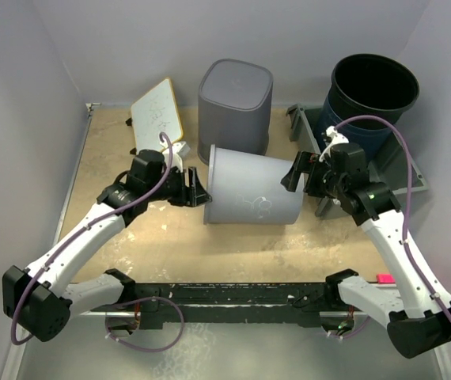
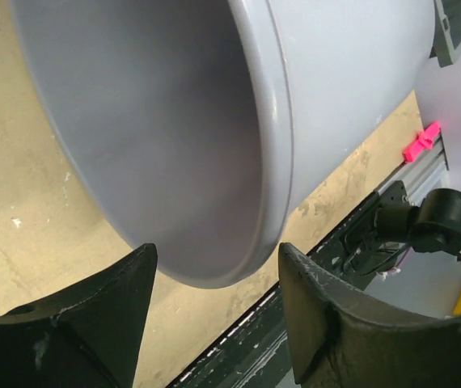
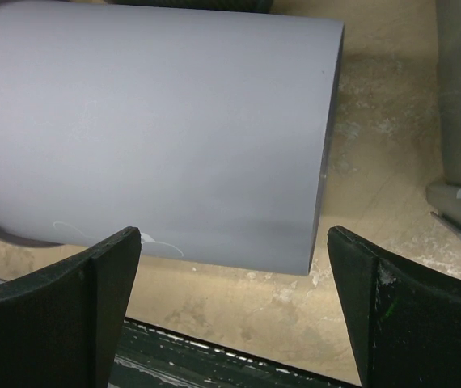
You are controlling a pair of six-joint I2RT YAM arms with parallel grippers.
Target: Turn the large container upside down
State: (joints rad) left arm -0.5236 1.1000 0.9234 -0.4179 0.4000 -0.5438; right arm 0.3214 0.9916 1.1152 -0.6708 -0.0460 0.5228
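Observation:
The large light grey container (image 1: 253, 188) lies on its side in the middle of the table, mouth to the left, flat base to the right. My left gripper (image 1: 196, 190) is open at the mouth. In the left wrist view the rim (image 2: 275, 162) hangs just above the gap between my open gripper (image 2: 217, 252) fingers, and I see no contact. My right gripper (image 1: 297, 176) is open at the base end. In the right wrist view the container's wall (image 3: 158, 121) and base edge lie just beyond my spread gripper (image 3: 234, 236), apart from them.
A darker grey bin (image 1: 236, 103) stands upside down behind the container. A dark blue bucket (image 1: 372, 91) stands at the back right over a grey tray (image 1: 407, 174). A whiteboard (image 1: 158, 115) lies at the back left. A black rail (image 1: 233, 297) runs along the front edge.

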